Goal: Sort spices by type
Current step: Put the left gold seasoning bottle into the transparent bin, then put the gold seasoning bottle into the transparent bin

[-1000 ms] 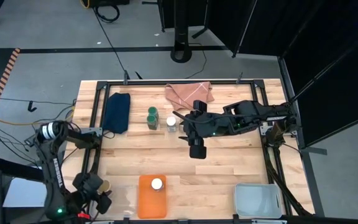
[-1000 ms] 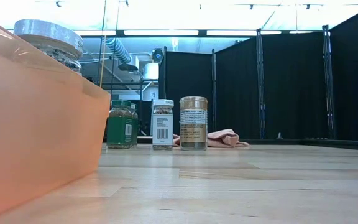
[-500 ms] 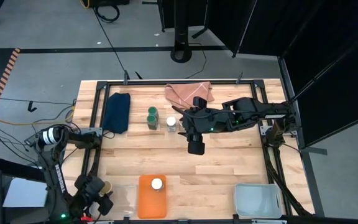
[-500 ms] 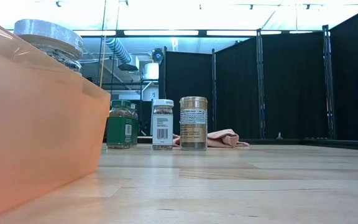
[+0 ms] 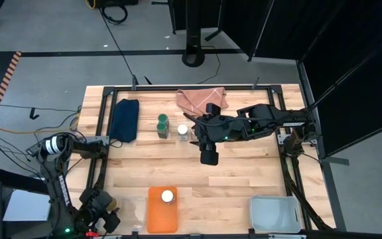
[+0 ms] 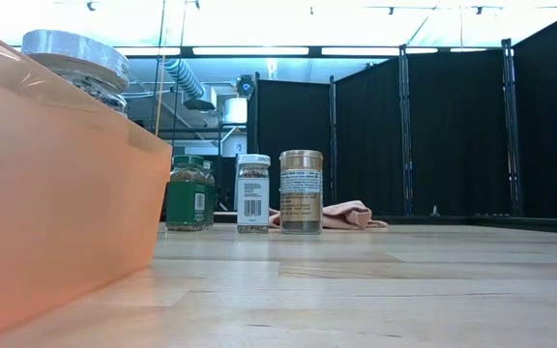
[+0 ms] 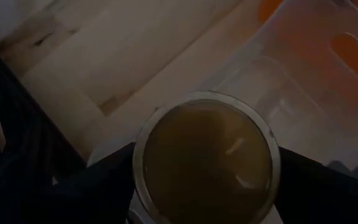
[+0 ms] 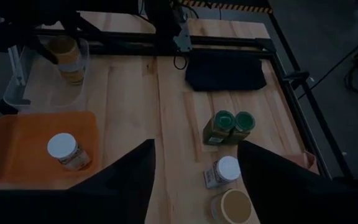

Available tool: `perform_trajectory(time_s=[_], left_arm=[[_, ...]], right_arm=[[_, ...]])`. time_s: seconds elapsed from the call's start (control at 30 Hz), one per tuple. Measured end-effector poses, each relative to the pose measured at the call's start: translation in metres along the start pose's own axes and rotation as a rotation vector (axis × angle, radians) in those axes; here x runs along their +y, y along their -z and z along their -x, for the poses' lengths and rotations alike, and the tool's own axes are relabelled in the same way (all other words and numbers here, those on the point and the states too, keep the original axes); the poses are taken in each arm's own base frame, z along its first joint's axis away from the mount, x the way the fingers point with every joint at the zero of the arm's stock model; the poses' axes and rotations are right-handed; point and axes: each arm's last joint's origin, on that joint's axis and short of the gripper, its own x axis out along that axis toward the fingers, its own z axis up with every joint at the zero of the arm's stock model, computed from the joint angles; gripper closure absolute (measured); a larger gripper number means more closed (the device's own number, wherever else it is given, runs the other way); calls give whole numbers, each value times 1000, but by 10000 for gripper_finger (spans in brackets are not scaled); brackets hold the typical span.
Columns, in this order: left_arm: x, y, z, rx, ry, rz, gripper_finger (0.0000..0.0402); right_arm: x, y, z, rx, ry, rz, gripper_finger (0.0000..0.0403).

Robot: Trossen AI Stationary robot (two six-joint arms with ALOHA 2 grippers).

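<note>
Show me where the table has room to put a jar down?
Bare wood lies between the orange bin and the jars, and right of that bin up to the clear bin. It is crowded around the jars, below the pink cloth.

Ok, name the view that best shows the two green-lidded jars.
Right wrist view: both green-lidded jars show unobstructed from above, standing together near the dark blue cloth. High view shows them small. Low view sees them side-on, one mostly hiding the other. Left wrist view misses them.
</note>
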Motion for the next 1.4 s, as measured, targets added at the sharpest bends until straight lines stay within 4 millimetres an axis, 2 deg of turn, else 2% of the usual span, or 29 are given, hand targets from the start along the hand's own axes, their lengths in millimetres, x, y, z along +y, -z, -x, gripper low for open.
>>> perform_trajectory(time_s=[0.17,0.47,0.53,0.7,0.87,1.0,1.17,1.3,1.4], left_arm=[[-4,-2,10,19,18,-17,76],[-7,-22,52,-21,-4,-114,76],[-10,-29,60,-29,58,-111,76],[-11,-56,67,-82,132,-57,76],[-12,-92,72,-189,189,-60,76],[-17,-122,65,-239,150,-127,76],[-22,-153,56,-266,88,-212,76],[-18,-168,57,-313,79,-242,76],[-11,-178,63,-329,96,-247,76]], right_arm=[[0,0,0,-1,0,0,156],[-1,-1,0,-9,0,13,137],[-1,-1,-1,-9,2,12,135],[-4,0,-1,4,9,30,137],[-7,2,-2,35,19,43,137],[-13,10,-3,121,40,44,134],[-29,23,-4,264,108,-1,134],[-44,29,-16,328,130,-41,129],[-53,34,-32,370,111,-43,117]])
